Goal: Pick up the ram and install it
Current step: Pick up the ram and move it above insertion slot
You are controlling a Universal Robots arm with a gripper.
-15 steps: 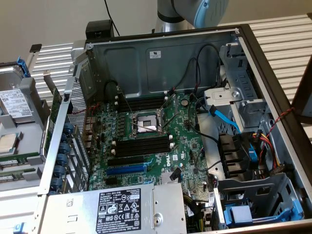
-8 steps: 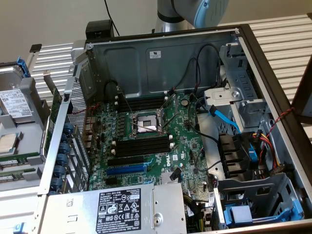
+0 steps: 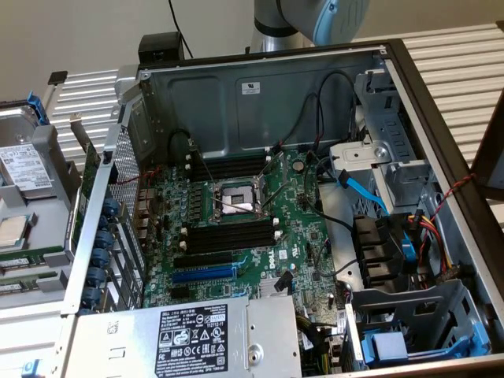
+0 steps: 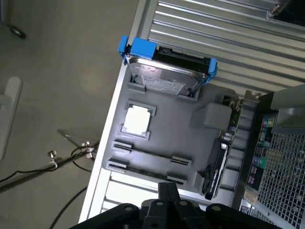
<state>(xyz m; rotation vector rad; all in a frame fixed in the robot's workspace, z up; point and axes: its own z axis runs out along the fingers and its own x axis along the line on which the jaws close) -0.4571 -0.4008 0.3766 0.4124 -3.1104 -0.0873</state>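
I see my gripper closed on nothing over the grey plastic tray's edge, near the thin green ram stick.

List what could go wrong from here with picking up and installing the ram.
1. The gripper is shut above the tray. Lowered like that, it may strike the ram on its edge instead of straddling it.
2. The CPU sits in the tray close to the ram, so a skewed approach could knock it.
3. The open socket lies right beside the black slots, and a misaimed stick might hit it.
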